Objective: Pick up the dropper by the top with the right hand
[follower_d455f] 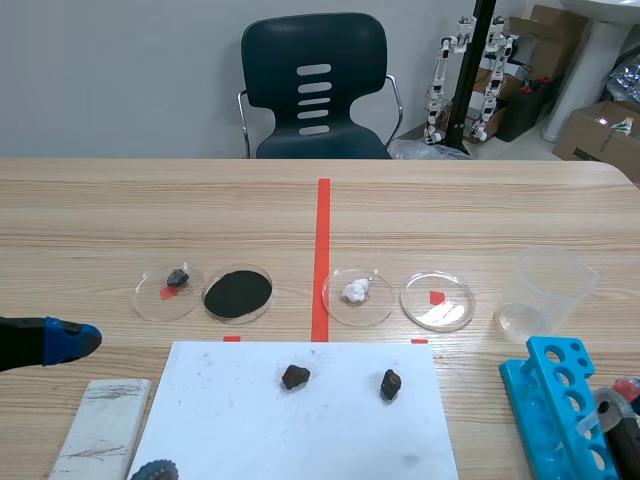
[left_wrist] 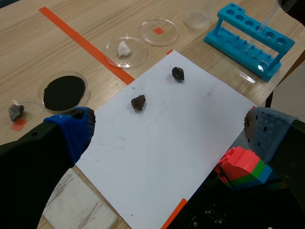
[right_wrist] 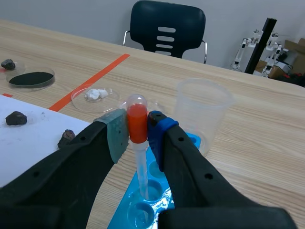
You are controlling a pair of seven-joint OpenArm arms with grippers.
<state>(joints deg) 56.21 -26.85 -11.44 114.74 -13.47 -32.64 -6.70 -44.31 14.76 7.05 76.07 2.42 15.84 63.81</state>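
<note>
The left gripper (left_wrist: pixel 169 130) hovers low at the table's left side, its two fingers spread wide above a white sheet of paper (follower_d455f: pixel 300 430). A white block (follower_d455f: pixel 100 425) lies just beside the paper's left edge. Two dark rocks (follower_d455f: pixel 294 377) (follower_d455f: pixel 391 384) lie apart from each other on the far half of the sheet.

Beyond the paper four clear round dishes stand in a row. The first dish (follower_d455f: pixel 150 300) holds a small grey stone, the second dish (follower_d455f: pixel 238 293) is filled with black powder, the third dish (follower_d455f: pixel 340 305) holds a white lump, and the fourth dish (follower_d455f: pixel 455 310) lies over a red tape mark. A red tape line (follower_d455f: pixel 322 250) runs away across the table between the second and third dishes. A dark chair (follower_d455f: pixel 315 85) stands behind the table.

Further right is a clear plastic cup (follower_d455f: pixel 548 285). Near the table's right front corner lies a blue tube rack (follower_d455f: pixel 555 410). The right gripper (right_wrist: pixel 138 134) is directly over this rack, its pads closed narrowly on the red bulb at the top of the dropper (right_wrist: pixel 137 119). The dropper stands upright, its clear stem reaching down into a hole of the rack.
</note>
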